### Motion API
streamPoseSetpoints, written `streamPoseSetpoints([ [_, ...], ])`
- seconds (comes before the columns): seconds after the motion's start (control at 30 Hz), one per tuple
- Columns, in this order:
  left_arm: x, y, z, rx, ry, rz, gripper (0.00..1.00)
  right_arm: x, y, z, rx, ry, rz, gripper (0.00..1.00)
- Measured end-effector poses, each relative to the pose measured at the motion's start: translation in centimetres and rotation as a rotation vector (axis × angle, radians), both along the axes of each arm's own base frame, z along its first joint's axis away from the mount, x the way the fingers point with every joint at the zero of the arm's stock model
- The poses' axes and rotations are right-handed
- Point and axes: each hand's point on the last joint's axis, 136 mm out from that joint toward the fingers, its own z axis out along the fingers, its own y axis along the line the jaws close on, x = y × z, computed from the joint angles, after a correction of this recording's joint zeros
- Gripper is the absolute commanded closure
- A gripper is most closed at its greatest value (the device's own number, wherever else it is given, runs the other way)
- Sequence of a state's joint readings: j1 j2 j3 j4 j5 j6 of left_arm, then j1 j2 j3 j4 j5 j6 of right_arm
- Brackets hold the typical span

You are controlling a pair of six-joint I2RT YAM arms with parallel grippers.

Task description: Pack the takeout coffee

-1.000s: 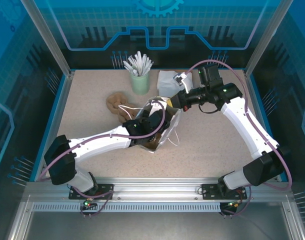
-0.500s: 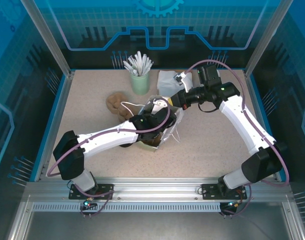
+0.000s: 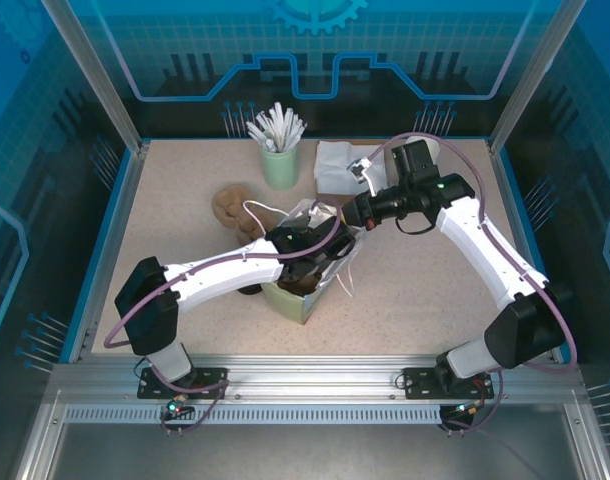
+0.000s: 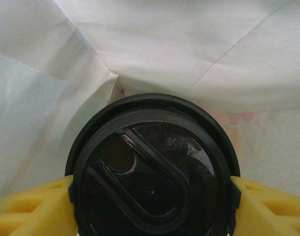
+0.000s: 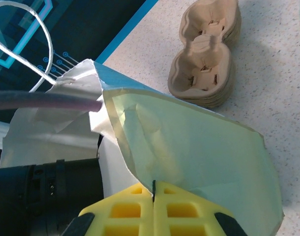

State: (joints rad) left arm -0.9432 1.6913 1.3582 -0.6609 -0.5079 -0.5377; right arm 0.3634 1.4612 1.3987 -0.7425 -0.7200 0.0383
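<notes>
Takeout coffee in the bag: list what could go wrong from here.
1. Jaws of the left gripper grip the takeout coffee at its lid; the lid might pop off, or the cup tip when released.
2. Jaws of the right gripper pinch just a thin edge of the paper bag; it could slip or tear, letting the mouth sag onto the left arm.

The takeout coffee (image 4: pixel 152 172) has a glossy black lid. The paper bag (image 5: pixel 199 147) is pale green outside and white inside. The bench (image 3: pixel 415 290) is beige with dark speckles, and the moulded cup trays (image 5: pixel 204 59) are tan.
</notes>
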Motion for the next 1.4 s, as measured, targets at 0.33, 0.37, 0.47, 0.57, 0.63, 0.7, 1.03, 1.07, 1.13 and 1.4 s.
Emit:
streamPoseSetpoints([
  [0.33,0.3,-1.1,-0.8,-0.03,0.103,-0.005,0.3,0.2,-0.7,-0.4,-0.012,0.013,-0.043,0.84],
  [0.37,0.5,-1.2,-0.9,-0.034,0.112,-0.004,0.3,0.2,-0.8,-0.4,-0.01,0.021,-0.046,0.82],
  [0.47,1.3,-1.6,-1.0,-0.047,0.127,0.003,0.3,0.4,-1.5,-0.6,-0.023,0.037,-0.075,0.76],
  [0.57,1.8,-2.0,-0.9,-0.064,0.136,0.002,0.3,0.8,-2.2,-0.9,-0.032,0.052,-0.102,0.7],
  [0.63,1.9,-2.2,-0.9,-0.073,0.143,0.001,0.3,0.9,-2.6,-1.0,-0.042,0.061,-0.119,0.65],
  [0.7,2.1,-2.4,-0.9,-0.079,0.154,0.0,0.3,1.1,-3.2,-1.2,-0.054,0.071,-0.144,0.61],
  [1.03,3.6,-3.4,-1.2,-0.104,0.183,0.003,0.3,1.8,-6.7,1.8,-0.064,0.026,-0.297,0.47],
  [1.07,3.7,-3.4,-1.5,-0.1,0.192,0.003,0.31,1.6,-6.9,2.9,-0.051,0.003,-0.307,0.47],
  [1.13,3.9,-3.7,-1.5,-0.098,0.195,0.003,0.3,1.1,-7.2,5.0,-0.02,-0.044,-0.323,0.48],
  [1.4,4.3,-4.0,-1.6,-0.07,0.213,-0.013,0.31,-0.4,-9.0,8.3,0.046,-0.065,-0.446,0.5],
])
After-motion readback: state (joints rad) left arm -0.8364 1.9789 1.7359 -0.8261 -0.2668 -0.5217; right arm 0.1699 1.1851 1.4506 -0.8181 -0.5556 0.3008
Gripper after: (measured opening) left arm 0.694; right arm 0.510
